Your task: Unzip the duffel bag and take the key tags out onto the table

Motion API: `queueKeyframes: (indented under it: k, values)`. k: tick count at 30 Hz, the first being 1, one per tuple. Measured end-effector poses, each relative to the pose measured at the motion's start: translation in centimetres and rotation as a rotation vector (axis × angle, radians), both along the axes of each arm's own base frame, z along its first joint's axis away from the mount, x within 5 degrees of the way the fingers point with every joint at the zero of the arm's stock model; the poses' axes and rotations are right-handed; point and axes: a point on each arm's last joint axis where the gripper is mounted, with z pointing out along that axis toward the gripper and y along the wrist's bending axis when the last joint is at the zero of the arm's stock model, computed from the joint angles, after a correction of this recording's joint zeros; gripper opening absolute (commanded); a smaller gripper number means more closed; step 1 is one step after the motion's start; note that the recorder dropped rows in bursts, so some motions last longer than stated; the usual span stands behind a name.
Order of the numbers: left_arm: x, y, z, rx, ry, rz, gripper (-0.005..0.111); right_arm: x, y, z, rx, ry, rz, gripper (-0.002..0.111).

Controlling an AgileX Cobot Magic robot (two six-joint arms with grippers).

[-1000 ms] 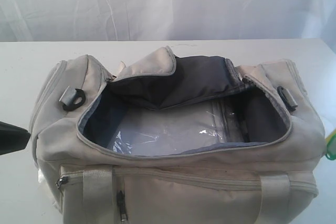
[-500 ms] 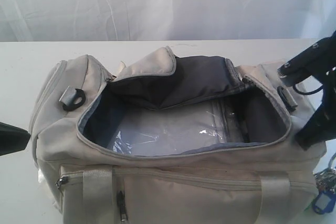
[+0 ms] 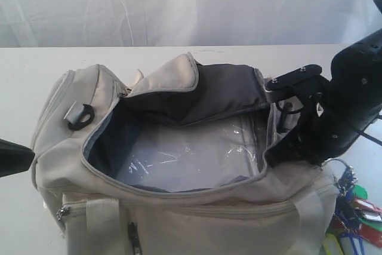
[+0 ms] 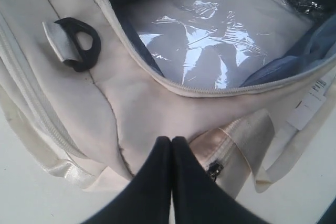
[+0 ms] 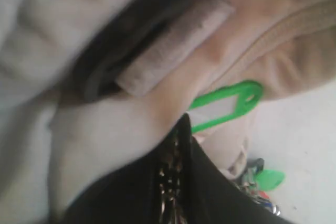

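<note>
While the left end effector (image 4: 171,142) is hovering beside the left end of the duffel bag (image 3: 179,207), jaws pressed together and empty, the bag is lying unzipped, showing only clear plastic (image 3: 191,153) inside. The right end effector (image 5: 179,129) is pinching the metal rings of the key tags (image 3: 352,219), now outside the bag's right end. Whether they are touching the desk (image 3: 24,70) cannot be told. Judgement: releasing should be happening well left, since the bag wall and strap (image 3: 311,210) are crowding the drop.

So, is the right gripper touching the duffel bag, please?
Touching. The exterior view shows the right gripper pressed into the end of the duffel bag.
</note>
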Motion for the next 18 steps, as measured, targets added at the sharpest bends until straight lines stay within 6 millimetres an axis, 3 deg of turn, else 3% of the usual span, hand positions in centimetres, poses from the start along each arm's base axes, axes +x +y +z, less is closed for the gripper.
queueKeyframes:
  k: [12,18]
  values:
    - [0.0,0.0,0.0,0.000,0.000,0.000,0.000,3.0,2.6,-0.2,0.198,-0.023,0.033,0.000]
    - [0.0,0.0,0.0,0.000,0.000,0.000,0.000,4.3,5.4,-0.1,0.226,-0.038,0.108,0.000]
